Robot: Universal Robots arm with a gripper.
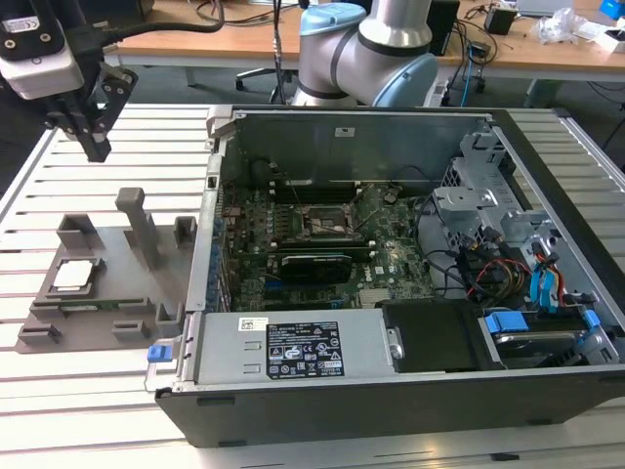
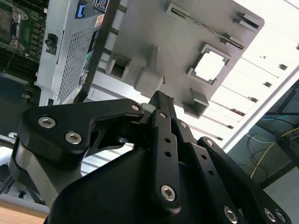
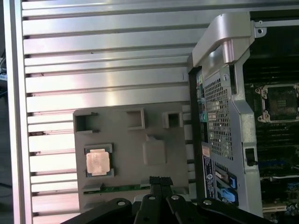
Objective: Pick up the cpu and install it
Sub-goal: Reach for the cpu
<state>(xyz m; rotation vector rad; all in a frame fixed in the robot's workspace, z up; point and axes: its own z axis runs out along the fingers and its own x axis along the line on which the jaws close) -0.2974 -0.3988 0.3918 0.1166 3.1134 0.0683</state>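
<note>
High over the tray point(image 1: 93, 330), the gripper point(image 1: 98, 151) hangs empty, fingers pressed together.
In the exterior view the cpu point(image 1: 78, 276) lies at its 6 o'clock, flat in the tray.

A tray point(image 1: 98, 332) beside the case point(image 1: 391, 415) holds the cpu point(image 1: 78, 276).

Cpu point(image 1: 78, 276): a small, thin, square chip with a silvery-white top and a tan rim. It lies flat, top face up, seated in a square raised-edge pocket of the grey tray point(image 1: 98, 327). The tray rests on the tabletop point(image 1: 78, 410), at the exterior view's left of the case point(image 1: 391, 410). In both wrist views the chip sits square within that pocket, nothing touching it.
</note>
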